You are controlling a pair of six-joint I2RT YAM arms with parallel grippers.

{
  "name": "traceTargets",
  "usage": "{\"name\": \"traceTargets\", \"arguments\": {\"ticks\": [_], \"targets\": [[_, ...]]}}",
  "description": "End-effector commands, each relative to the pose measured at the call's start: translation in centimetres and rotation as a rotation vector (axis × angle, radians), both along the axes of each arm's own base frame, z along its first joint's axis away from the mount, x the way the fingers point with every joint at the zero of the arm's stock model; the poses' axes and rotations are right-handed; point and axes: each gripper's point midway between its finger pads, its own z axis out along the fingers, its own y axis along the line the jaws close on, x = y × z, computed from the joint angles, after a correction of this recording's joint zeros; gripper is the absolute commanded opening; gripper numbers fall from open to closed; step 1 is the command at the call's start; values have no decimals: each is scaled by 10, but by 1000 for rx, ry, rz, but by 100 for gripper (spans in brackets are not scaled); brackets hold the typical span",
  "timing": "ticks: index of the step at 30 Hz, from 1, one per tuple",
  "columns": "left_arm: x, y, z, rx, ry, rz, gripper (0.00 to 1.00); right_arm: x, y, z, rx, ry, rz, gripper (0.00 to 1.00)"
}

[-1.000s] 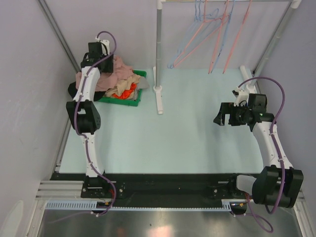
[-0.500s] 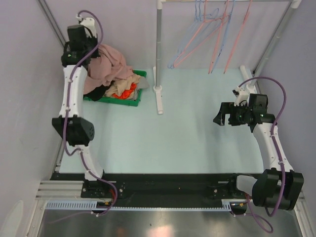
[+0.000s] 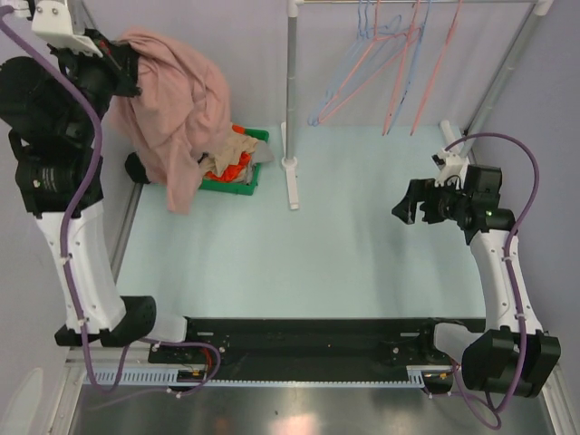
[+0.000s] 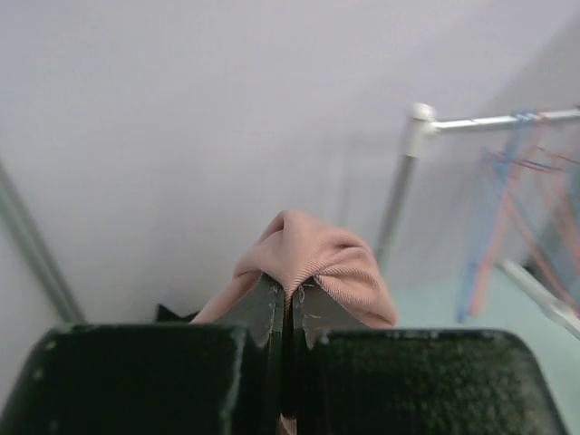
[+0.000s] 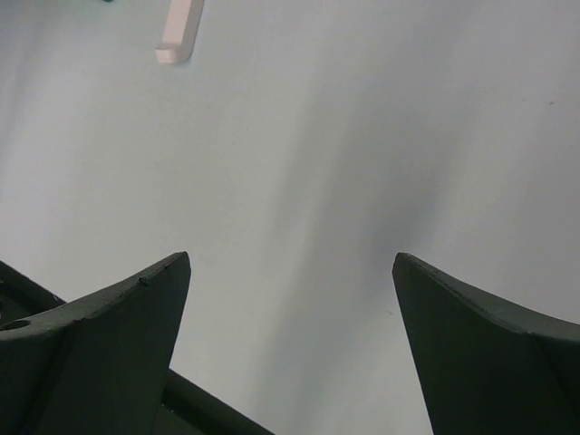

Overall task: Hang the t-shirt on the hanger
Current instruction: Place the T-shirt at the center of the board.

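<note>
Chest print on the dusty-pink soft cloth t-shirt point(image 3: 177, 100) isn't visible: the cloth is bunched and folded on itself. The left arm is partly cut off by the top-left frame edge in the overhead view. The thin pale-pink triangular hanger point(image 3: 401, 80) hangs on the white tube clothes rack point(image 3: 292, 100) among thin light-blue hangers point(image 3: 328, 100). Hooks are cropped at the top edge and the wires overlap, so the outlines are hard to separate. Left wrist background is blurred. The left gripper point(image 4: 290, 294) has its fingers pinched together on a fold of the pink cloth. The shirt hangs from it at the far left, draping over the green plastic bin point(image 3: 237, 186). Its lowest tail reaches the front-left of the bin; can't tell whether it touches the table. The fabric looks soft, with a fine rib showing at the pinch. The bin holds crumpled beige and orange clothes point(image 3: 231, 163), with a black garment point(image 3: 136, 168) at its left side. The right gripper point(image 5: 290, 263) has its fingers spread wide with nothing between them. It hovers over the bare pale mint tabletop point(image 3: 299, 254), well apart from the shirt. A white rack foot point(image 5: 178, 32) sits at the top of its view. Plain lilac-grey walls point(image 3: 236, 54) surround the table.
</note>
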Motion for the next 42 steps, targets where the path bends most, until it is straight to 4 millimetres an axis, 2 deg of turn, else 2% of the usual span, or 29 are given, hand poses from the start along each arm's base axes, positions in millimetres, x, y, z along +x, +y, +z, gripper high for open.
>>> {"name": "traceTargets", "arguments": {"ticks": [1,3,4,5,6,7,9,10,12,13,15,16,18,19,20,22,23,26,29,32,34,35,36,37,38,39,40,41,42], "targets": [[-14,-64,-46,62,144,-252,0,-1,9,37,22,-111,50,100],[-23,-81,-65,114,181,-272,0,-5,12,39,30,-116,67,100],[-15,-87,-93,138,242,-276,0,-6,13,40,27,-121,74,100],[-13,-90,-106,138,267,-269,0,-8,14,40,30,-118,82,100],[-23,-93,-112,133,268,-276,0,-10,14,41,27,-125,87,100],[-12,-98,-149,149,337,-270,0,-10,14,42,26,-126,88,100],[-20,-116,-179,178,369,-293,0,-10,12,44,21,-132,68,100],[-11,-122,-223,224,428,-266,0,-10,12,47,19,-145,63,100],[-15,-145,-262,267,469,-275,0,-8,11,51,11,-166,60,100],[-11,-153,-296,266,528,-266,0,-9,11,53,8,-178,65,100],[-12,-175,-326,259,599,-302,0,-9,11,54,-6,-192,80,100],[-7,-187,-352,251,681,-303,0,-10,12,53,-14,-194,88,100],[-3,-201,-373,245,755,-291,0,-8,7,52,-66,-214,83,100],[-1,-205,-376,218,787,-273,0,-8,6,51,-84,-217,83,99],[3,-214,-392,229,827,-267,0,-7,4,51,-108,-225,78,100],[6,-229,-391,202,815,-276,0,-7,6,50,-135,-236,100,100],[-1,-251,-389,196,784,-341,0,-6,7,48,-146,-234,106,100],[-4,-276,-372,164,682,-383,0,-5,12,45,-152,-229,123,100],[2,-284,-360,93,649,-379,0,-5,19,41,-159,-217,147,100],[9,-286,-368,108,678,-390,1,-7,29,36,-160,-200,180,100],[-3,-281,-376,147,702,-463,16,-11,44,33,-163,-195,233,100],[1,-265,-379,147,708,-449,28,-11,47,31,-175,-193,243,99],[-2,-256,-377,137,699,-466,53,-15,60,29,-177,-193,285,100],[-14,-238,-380,124,703,-475,64,-15,64,25,-187,-181,302,100],[-7,-212,-378,98,694,-430,84,-16,70,21,-199,-180,330,100],[-9,-197,-378,101,687,-427,100,-23,87,19,-205,-183,391,100],[-18,-181,-372,92,671,-430,100,-21,95,12,-227,-173,414,100],[-13,-157,-371,82,674,-383,100,-24,105,8,-240,-173,452,100],[-17,-142,-374,102,690,-370,100,-27,115,4,-260,-179,493,99]]}}
